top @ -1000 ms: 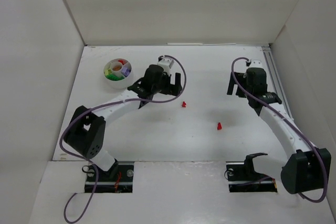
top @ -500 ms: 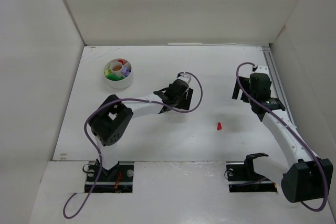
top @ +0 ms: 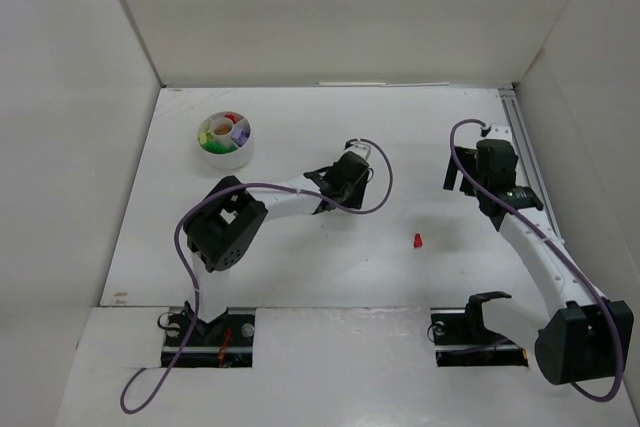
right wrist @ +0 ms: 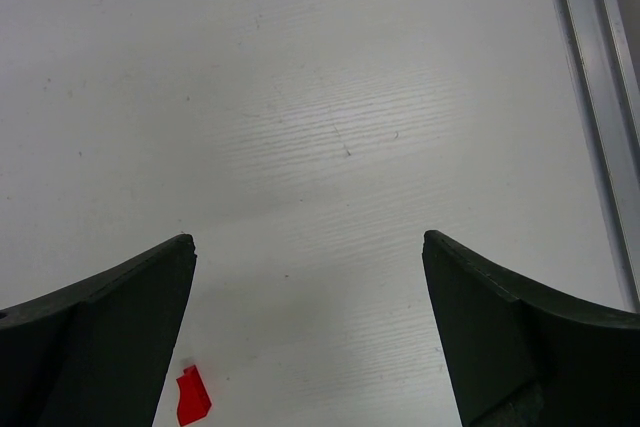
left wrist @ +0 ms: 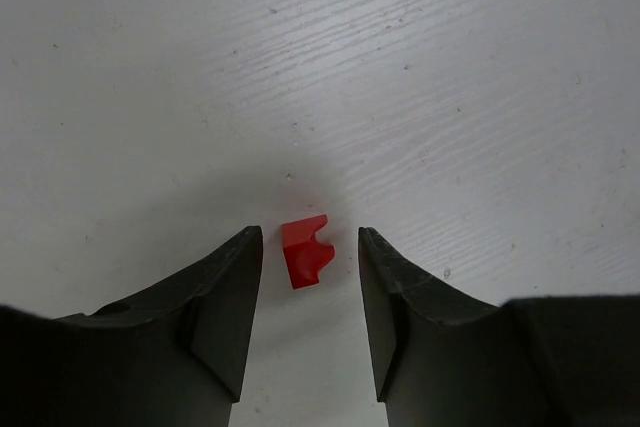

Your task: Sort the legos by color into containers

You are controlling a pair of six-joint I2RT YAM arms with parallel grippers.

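Swung over from the dish (top: pixel 228 159), left gripper (left wrist: pixel 308 239) now straddles a red brick (left wrist: pixel 305 252): jaws half narrowed, slim gaps either side, brick's longer side along the fingers. Second brick (top: pixel 416 240), also red, lies on the table well away from right gripper (right wrist: pixel 308 239), jaws wide, empty.

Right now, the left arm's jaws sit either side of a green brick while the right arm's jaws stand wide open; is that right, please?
Not quite: the brick between the left jaws is red, not green, as the left wrist view shows. The right jaws do stand wide open.
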